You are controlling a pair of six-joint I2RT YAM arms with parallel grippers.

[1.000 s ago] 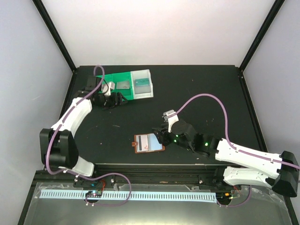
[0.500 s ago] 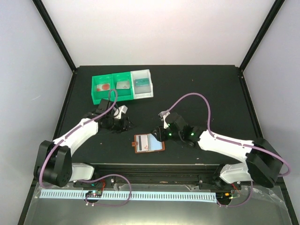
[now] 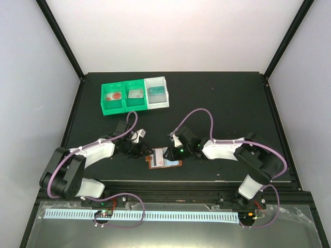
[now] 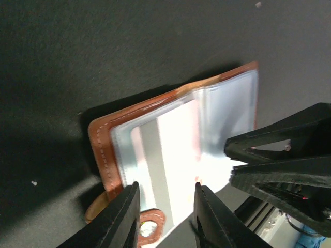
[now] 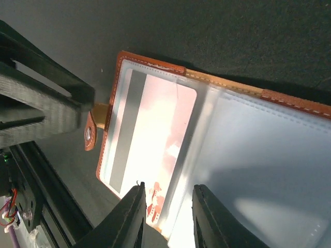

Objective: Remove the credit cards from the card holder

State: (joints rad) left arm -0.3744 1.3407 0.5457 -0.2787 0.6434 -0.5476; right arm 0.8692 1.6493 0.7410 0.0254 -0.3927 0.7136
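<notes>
Left pincer (image 4: 165,190) and right pincer (image 5: 168,188) narrowly parted over opened card holder (image 3: 164,157) on desk (image 3: 232,103) — pink credit card (image 5: 152,155) pocketed inside.

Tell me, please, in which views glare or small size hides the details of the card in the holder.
Left wrist: strong glare whitens the card in the holder, so its print is lost. Right wrist: the card is sharper, pink with a grey stripe, but the clear pocket beside it reflects light. Top external: even light, yet the holder is too small for detail.
</notes>
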